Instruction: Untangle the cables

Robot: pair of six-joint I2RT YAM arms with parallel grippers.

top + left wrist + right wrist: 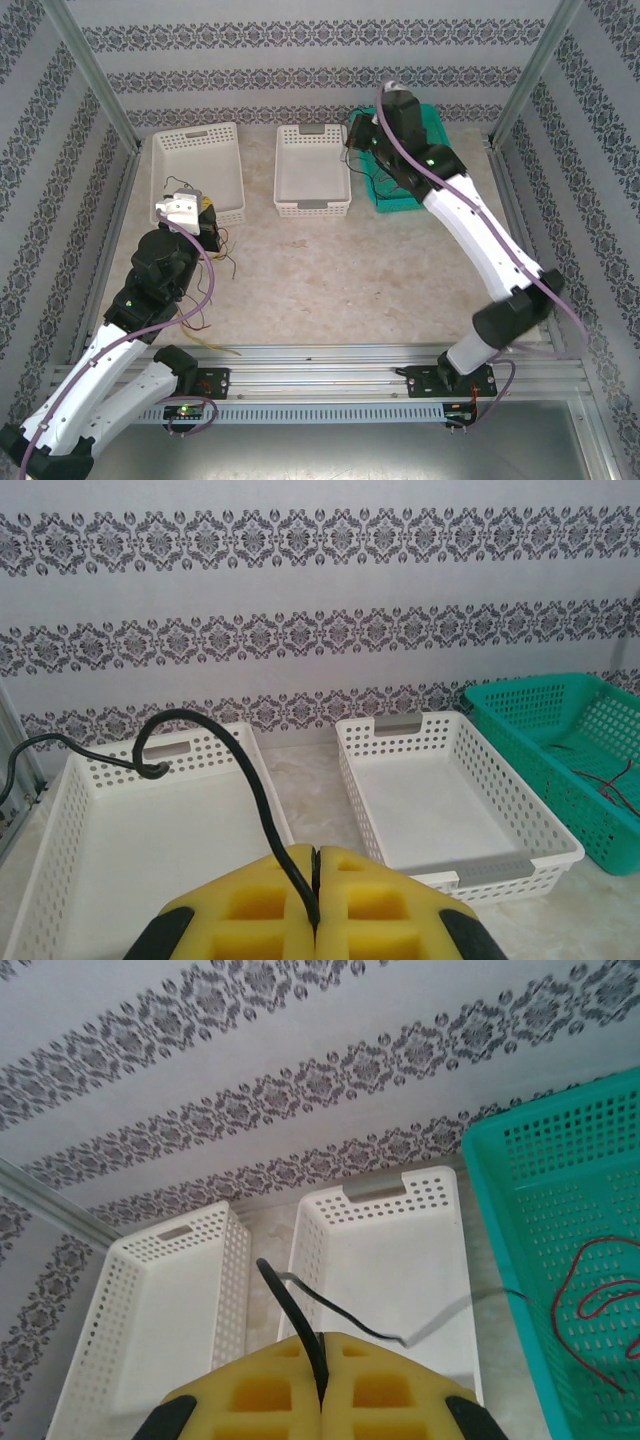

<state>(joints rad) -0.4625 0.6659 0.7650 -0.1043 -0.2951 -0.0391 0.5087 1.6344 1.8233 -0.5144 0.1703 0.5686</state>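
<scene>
My left gripper (316, 858) is shut on a black cable (252, 772) that arcs up and left over the left white basket (60, 850). From above, this gripper (203, 212) hangs at that basket's near edge, with loose thin cables (222, 262) trailing on the table below it. More red and yellow cables (196, 320) lie beside the left arm. My right gripper (322, 1348) is shut on another black cable (290, 1305) that bends rightward over the middle white basket (440, 1210). Seen from above, it (360, 136) hovers between that basket and the teal one.
A teal basket (436, 126) at the back right holds a red wire (590, 1295). The middle white basket (312, 205) looks bare inside. Patterned walls and metal posts close in the table on three sides; an aluminium rail (330, 352) runs along the near edge.
</scene>
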